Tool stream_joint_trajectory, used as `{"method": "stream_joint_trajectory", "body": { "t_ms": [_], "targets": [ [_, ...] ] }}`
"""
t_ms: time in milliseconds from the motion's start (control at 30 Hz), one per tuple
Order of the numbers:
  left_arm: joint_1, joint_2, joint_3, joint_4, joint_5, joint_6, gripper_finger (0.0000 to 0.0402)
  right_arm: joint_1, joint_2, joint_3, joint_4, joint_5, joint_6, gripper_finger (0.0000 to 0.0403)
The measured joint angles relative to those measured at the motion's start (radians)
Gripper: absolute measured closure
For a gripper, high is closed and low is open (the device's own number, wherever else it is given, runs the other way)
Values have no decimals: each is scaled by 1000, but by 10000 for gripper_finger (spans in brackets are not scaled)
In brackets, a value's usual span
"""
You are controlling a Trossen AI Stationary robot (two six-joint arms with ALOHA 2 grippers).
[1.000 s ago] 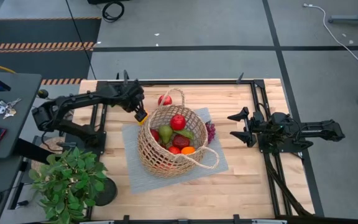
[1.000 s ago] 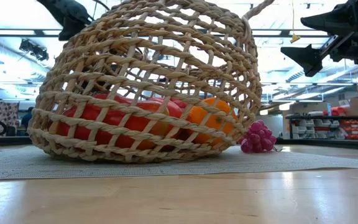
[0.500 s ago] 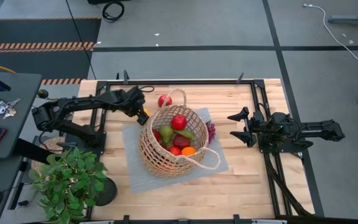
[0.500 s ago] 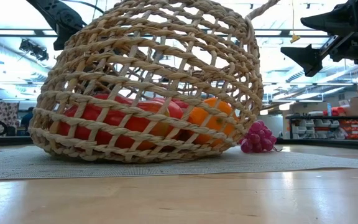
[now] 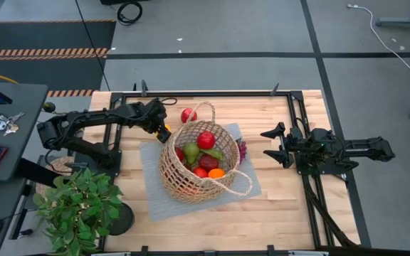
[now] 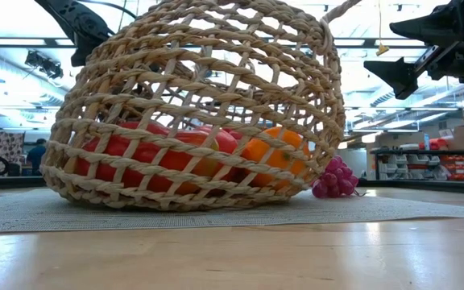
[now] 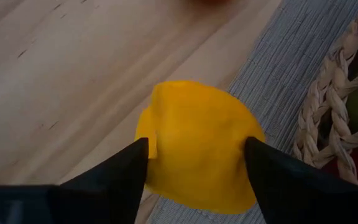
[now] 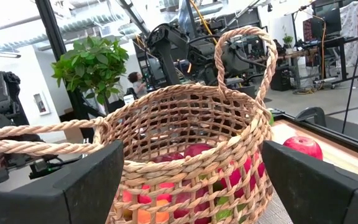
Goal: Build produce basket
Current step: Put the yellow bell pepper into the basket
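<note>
Currently my left gripper [image 7: 194, 158] stands just outside the wicker basket [image 5: 194, 163], at its far-left rim, low over the edge of the grey mat [image 5: 155, 199]. Its two dark fingers [image 7: 114, 180] flank a yellow lemon [image 7: 197, 146], one on each side and touching it; I judge this a grasp about to firm up, since the lemon sits on the mat's border and has yet to be raised. I approach from the outer side because the basket wall leaves no room on the inner side, as the left wrist view shows the woven rim just beside the fruit.

Inside the basket lie a red apple [image 5: 205, 139], a green pear [image 5: 190, 151], a red pepper and an orange [image 5: 216, 172]; the low view shows them heaped at the bottom, which keeps the basket steady on the mat. Two items remain outside: a second red apple [image 5: 188, 115] on the bare table behind the far handle, and a purple grape bunch [image 6: 334, 177] touching the basket's right side.

My right gripper [image 5: 276, 144] waits wide and empty, well apart to the right, facing the basket, so the left arm has free passage over the rim.
</note>
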Motion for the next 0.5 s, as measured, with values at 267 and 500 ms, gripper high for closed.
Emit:
{"method": "stream_joint_trajectory", "body": {
  "t_ms": [267, 500],
  "targets": [
    [0, -17, -2, -20, 1, 22, 169, 0, 0, 0, 0, 0, 0, 18],
    [0, -55, -6, -36, -13, 24, 172, 0, 0, 0, 0, 0, 0, 18]
  ]
}}
